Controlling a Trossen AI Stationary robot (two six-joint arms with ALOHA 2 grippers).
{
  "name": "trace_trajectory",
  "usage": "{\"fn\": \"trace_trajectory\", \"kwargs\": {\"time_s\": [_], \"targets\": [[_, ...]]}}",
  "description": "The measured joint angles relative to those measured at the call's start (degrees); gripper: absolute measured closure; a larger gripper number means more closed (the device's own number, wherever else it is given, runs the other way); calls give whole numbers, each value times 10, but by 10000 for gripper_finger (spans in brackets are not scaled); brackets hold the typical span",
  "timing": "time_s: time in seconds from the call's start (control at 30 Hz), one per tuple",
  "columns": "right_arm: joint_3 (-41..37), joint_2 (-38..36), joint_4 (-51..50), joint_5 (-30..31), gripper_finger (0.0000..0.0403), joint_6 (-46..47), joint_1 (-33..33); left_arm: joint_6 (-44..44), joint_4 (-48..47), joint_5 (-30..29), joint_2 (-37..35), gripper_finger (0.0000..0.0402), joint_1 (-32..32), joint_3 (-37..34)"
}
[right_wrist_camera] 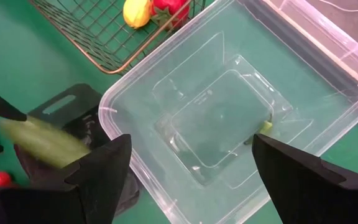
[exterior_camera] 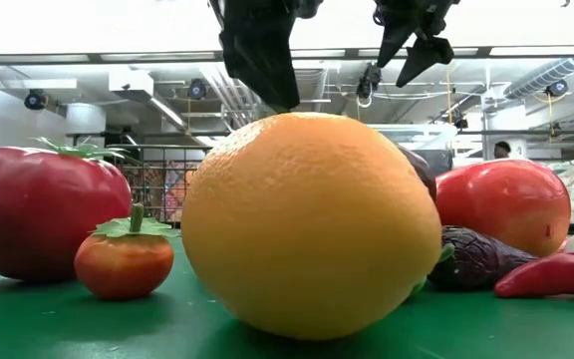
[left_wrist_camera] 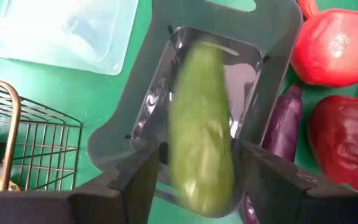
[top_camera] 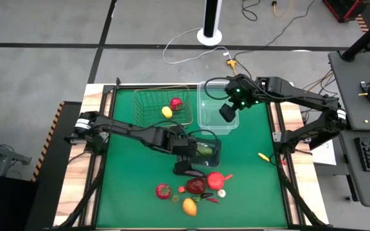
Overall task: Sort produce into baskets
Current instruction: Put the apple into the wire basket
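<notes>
- The left gripper (top_camera: 198, 153) is hanging directly over the dark glossy tray (top_camera: 216, 156), which is sitting near the middle of the green table (top_camera: 124, 192).
- In the left wrist view its two dark fingers (left_wrist_camera: 135, 186) are standing apart on either side of the green cucumber (left_wrist_camera: 201, 143), with a gap showing between each finger and the fruit; whether the pads are still touching the cucumber cannot be told.
- The cucumber is in the air above the dark glossy tray (left_wrist_camera: 260, 37), blurred in this view.
- The right gripper (top_camera: 229, 110) is hovering over the clear plastic tub (top_camera: 205, 115), which is standing just behind the tray, and its fingers (right_wrist_camera: 104, 165) are spread wide and holding nothing.
- The tub (right_wrist_camera: 328, 81) is showing only a small pale green bit near its floor, too unclear to name.
- The metal wire basket (top_camera: 143, 102) is standing beside the tub, behind and to the left of the tray, and is holding a yellow lemon (top_camera: 166, 111) and a red fruit (top_camera: 176, 102).
- The remaining produce is lying in a cluster in front of the tray: a red tomato (top_camera: 216, 180), a dark-red round fruit (top_camera: 195, 186), a smaller red one (top_camera: 164, 190) and an orange fruit (top_camera: 189, 206).
- A purple eggplant (left_wrist_camera: 281, 124) is lying just beside the tray's edge.
- A small yellow piece (top_camera: 263, 156) is lying well apart to the right of the tray.
</notes>
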Motion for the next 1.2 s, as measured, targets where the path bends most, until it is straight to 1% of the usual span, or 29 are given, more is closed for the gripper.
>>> {"fn": "trace_trajectory", "kwargs": {"time_s": [0.2,0.37,0.47,0.57,0.7,0.8,0.87,0.93,1.0,1.1,1.13,1.17,1.2], "targets": [[0,-12,-8,-1,78,8,0,-16,0,0,-1,178,0,0],[0,-41,-40,-15,78,69,11,-43,-1,1,-17,176,-5,-1],[0,-61,-58,-17,78,120,39,-51,-5,0,-37,176,-12,-1],[0,-78,-61,-29,78,181,90,-65,-32,-30,-66,181,-22,-1],[0,-81,-57,-31,78,287,187,-72,-59,-70,-116,197,-38,-1],[0,-63,-56,-25,78,385,272,-40,-63,-92,-154,208,-46,-2],[0,-42,-56,-25,78,452,330,-2,-65,-115,-180,214,-49,-3],[0,-13,-55,-25,78,517,381,35,-59,-125,-208,218,-48,-3],[0,18,-56,-26,78,571,424,57,-36,-120,-242,221,-47,-3],[0,67,-56,-26,78,636,470,55,11,-110,-302,224,-56,-3],[0,84,-55,-28,78,656,482,49,11,-99,-323,225,-61,-2],[0,97,-54,-30,78,674,489,46,5,-77,-340,225,-66,-2],[0,111,-51,-30,78,688,494,45,2,-42,-356,225,-69,-2]]}}
